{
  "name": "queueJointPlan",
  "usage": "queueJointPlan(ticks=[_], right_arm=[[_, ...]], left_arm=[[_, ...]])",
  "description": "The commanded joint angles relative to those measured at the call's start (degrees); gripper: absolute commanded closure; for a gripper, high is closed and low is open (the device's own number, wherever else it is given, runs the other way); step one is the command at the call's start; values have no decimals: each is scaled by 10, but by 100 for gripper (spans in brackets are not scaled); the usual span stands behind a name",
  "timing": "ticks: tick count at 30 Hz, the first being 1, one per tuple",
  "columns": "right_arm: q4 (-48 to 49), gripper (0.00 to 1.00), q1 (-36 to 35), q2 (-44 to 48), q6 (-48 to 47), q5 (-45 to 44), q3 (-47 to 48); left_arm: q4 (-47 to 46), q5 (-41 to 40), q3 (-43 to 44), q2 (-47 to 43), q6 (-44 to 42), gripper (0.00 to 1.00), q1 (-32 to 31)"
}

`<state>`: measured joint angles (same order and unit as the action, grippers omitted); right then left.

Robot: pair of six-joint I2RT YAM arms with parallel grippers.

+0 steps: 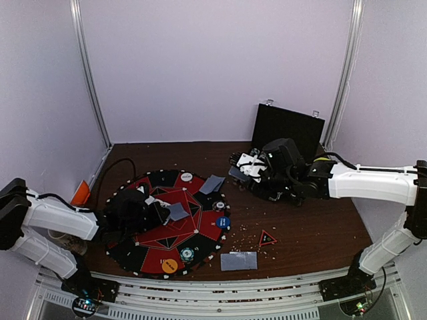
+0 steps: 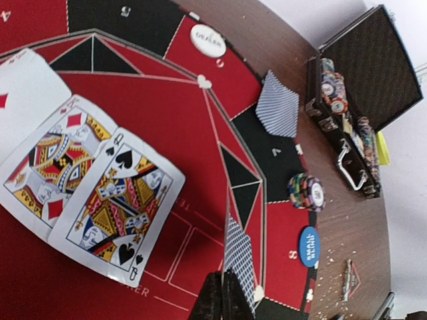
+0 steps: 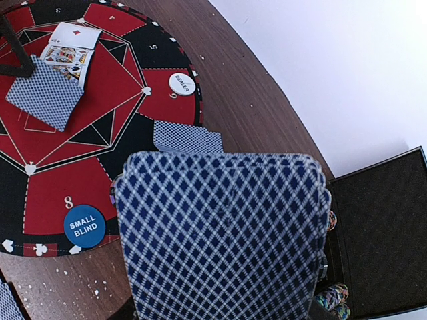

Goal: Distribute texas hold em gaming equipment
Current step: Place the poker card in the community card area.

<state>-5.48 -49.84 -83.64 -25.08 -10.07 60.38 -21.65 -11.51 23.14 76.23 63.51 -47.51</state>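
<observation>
A round red-and-black poker mat [image 1: 143,257] lies at the left. My left gripper [image 1: 160,215] is shut on one blue-backed card [image 2: 240,257] and holds it edge-up just above the mat's red centre, beside three face-up cards [image 2: 93,193]. My right gripper [image 1: 241,167] is shut on a deck of blue-backed cards [image 3: 223,233], held over the table near the black case; the deck hides its fingers. On the mat lie a white dealer disc [image 2: 207,40], a blue small-blind disc [image 2: 309,246], an orange disc [image 1: 169,265], face-down cards [image 2: 278,112] and chip stacks [image 2: 305,192] [image 1: 187,254].
The black hinged case [image 1: 287,130] stands open at the back right with chips [image 2: 333,87] in it. Face-down cards [image 1: 238,261] and a small red triangle [image 1: 267,238] lie on the wooden table in front. An orange object [image 1: 80,193] sits at the far left.
</observation>
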Motion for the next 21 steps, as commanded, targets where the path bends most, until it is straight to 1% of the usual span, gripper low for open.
queueJointPlan(ticks=[1,2,3,4,6,7,9,11,14,15,17,18,19,21], right_arm=[[9,49,3,16,3,-9,-5],[9,49,3,16,2,-9,-5],[8,49,2,16,2,-10,-5],[8,49,2,16,2,-10,-4],[5,49,2,16,1,-10,-2],[4,49,3,16,0,-9,-2],[4,49,2,17,-2,-8,-2],[4,49,2,18,-4,-7,-1],[6,49,3,16,-4,-6,2],[6,49,2,15,-2,-5,4],[6,49,3,15,-1,-4,7],[6,49,3,16,-1,-3,7],[5,49,2,17,-2,-2,7],[2,49,2,19,-4,-2,8]], left_arm=[[-21,7,16,46,26,95,-18],[-13,15,23,55,28,91,-21],[2,19,28,54,33,86,-23],[19,24,32,47,36,79,-24],[55,16,36,16,34,61,-28],[81,6,42,-1,28,55,-31],[162,-4,59,-32,13,44,-32],[219,10,64,-60,4,37,-33],[255,35,51,-97,-7,31,-33],[263,34,49,-104,-15,28,-33],[270,22,51,-111,-49,27,-31],[250,39,54,-108,-94,28,-25],[236,64,61,-99,-143,33,-16],[281,85,107,-61,-198,40,-1]])
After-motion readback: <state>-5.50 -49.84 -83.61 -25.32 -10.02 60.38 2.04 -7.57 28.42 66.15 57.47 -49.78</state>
